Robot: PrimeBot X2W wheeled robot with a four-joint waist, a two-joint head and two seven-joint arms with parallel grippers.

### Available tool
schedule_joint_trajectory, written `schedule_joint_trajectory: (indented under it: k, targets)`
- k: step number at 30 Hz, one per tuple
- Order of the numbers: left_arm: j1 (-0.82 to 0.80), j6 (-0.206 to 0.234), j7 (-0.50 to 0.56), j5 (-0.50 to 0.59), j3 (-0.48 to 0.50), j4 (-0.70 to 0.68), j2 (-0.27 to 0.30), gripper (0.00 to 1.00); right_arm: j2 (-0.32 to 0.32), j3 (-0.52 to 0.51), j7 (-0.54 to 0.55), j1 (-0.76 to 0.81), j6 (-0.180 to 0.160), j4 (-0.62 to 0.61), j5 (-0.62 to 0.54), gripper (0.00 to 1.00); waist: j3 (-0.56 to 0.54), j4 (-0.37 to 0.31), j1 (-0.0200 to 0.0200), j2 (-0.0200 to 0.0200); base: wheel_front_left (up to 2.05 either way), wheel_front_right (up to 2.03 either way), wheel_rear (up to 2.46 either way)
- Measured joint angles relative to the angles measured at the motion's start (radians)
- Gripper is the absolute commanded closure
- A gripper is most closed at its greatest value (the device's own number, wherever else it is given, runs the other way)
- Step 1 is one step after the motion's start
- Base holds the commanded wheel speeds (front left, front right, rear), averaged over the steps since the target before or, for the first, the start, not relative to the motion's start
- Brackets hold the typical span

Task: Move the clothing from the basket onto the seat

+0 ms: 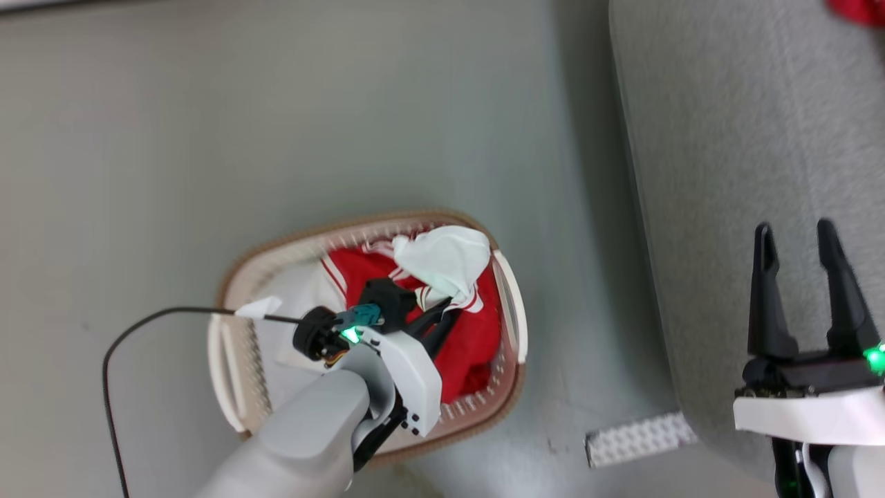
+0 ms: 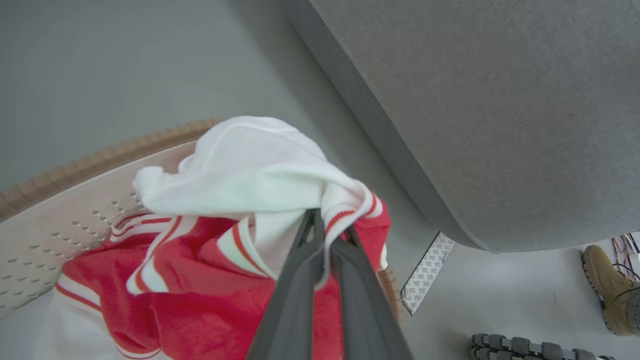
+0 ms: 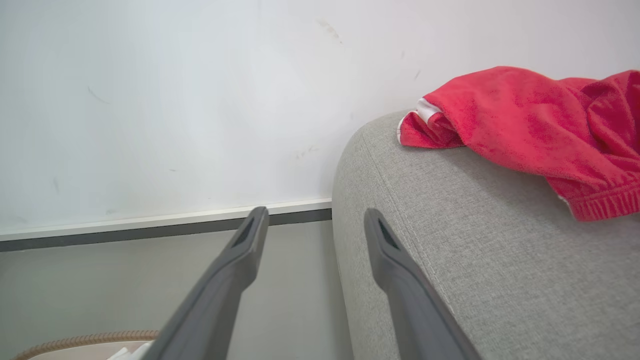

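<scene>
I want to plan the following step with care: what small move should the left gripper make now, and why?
Probably lift the left gripper straight up. It looks shut on the soft red and white fabric garment, which lies partly inside the oval cream perforated plastic basket; it must clear the rim before going to the large grey woven-fabric seat.

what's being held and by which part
The left gripper is shut on a red and white garment, at its striped edge; the right gripper holds nothing.
</scene>
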Motion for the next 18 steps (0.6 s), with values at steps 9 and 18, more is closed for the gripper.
schedule_joint_trajectory:
  k: [9, 18]
  targets:
    - [0.164, 0.027, -0.004, 0.023, 0.153, -0.223, 0.033, 1.0, 0.0, -0.017, 0.0, 0.074, 0.0, 0.07, -0.005, 0.0, -0.203, 0.053, -0.0002, 0.0, 0.0, 0.0, 0.0]
    - [0.343, 0.102, -0.004, 0.069, 0.266, -0.425, 0.079, 1.0, 0.0, -0.034, 0.0, 0.145, 0.0, 0.123, -0.011, 0.0, -0.407, 0.122, -0.0004, 0.0, 0.0, 0.0, 0.0]
